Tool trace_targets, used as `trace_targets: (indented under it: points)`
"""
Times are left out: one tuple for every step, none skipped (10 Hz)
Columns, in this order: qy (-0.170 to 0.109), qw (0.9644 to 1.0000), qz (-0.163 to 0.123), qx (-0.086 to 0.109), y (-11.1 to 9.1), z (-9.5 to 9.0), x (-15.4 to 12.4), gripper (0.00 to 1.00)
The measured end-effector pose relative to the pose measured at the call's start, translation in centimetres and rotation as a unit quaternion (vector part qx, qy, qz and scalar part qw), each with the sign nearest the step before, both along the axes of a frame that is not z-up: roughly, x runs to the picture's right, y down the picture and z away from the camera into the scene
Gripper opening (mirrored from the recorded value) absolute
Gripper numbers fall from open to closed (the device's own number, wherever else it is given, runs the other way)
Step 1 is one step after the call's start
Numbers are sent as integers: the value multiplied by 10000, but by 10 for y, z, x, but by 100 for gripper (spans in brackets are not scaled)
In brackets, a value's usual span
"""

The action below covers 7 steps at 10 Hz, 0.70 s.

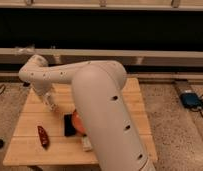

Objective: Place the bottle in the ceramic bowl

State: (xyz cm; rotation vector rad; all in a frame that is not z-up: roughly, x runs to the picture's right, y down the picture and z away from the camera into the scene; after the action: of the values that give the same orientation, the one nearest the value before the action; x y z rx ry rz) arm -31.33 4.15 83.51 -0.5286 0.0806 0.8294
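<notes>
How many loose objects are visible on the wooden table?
4: a dark red object front left; a black flat object mid-table; the orange bowl beside it; a white block in front. The gripper hangs over the left side; the arm may hide more.

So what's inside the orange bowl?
Nothing shows on the visible sliver of the ceramic bowl. The robot arm covers most of it. The gripper sits over the table, away from the bowl.
</notes>
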Motion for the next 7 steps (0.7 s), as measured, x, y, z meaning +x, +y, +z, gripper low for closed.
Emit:
trace_targets:
  points:
    - [1, 10000, 31, -15, 0, 0, 1, 24]
    - [-66, 9999, 90, -47, 1, -4, 3, 12]
    - [-163, 9998, 121, -67, 2, -9, 3, 5]
    - [-278, 9995, 160, -75, 2, -17, 5, 1]
    - [-439, 9988, 195, -49, 0, -31, 13, 0]
    - [-578, 9980, 244, -32, 0, -44, 23, 0]
    - [-672, 9974, 271, 39, -1, -56, 37, 0]
